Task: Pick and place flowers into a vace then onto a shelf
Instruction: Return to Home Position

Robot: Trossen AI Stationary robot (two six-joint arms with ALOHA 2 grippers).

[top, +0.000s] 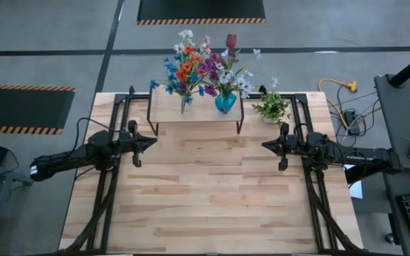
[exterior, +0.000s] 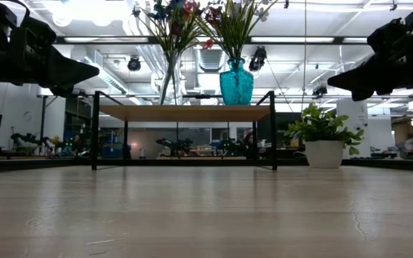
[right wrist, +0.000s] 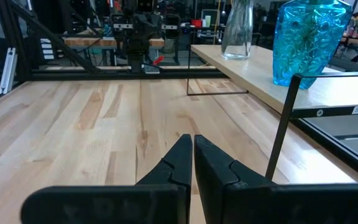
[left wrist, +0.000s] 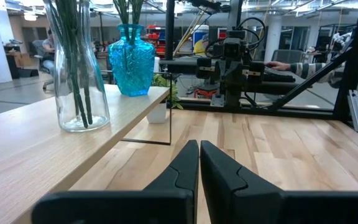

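The flowers (top: 208,67) stand in two vases on the shelf (top: 168,112) at the table's far side: a clear glass vase (left wrist: 79,74) with orange and blue blooms, and a blue glass vase (exterior: 236,82) with purple, white and one dark red bloom. Both vases rest by their bases on the shelf board. My left gripper (top: 153,141) hangs shut above the table's left side, pointing level toward the middle. My right gripper (top: 265,146) hangs shut above the right side, pointing back at it. Neither holds anything.
A small leafy potted plant (top: 272,107) in a white pot stands on the table just right of the shelf. The shelf's thin black legs (right wrist: 283,124) reach down to the tabletop. Bare wood tabletop (top: 212,192) lies between and in front of the arms.
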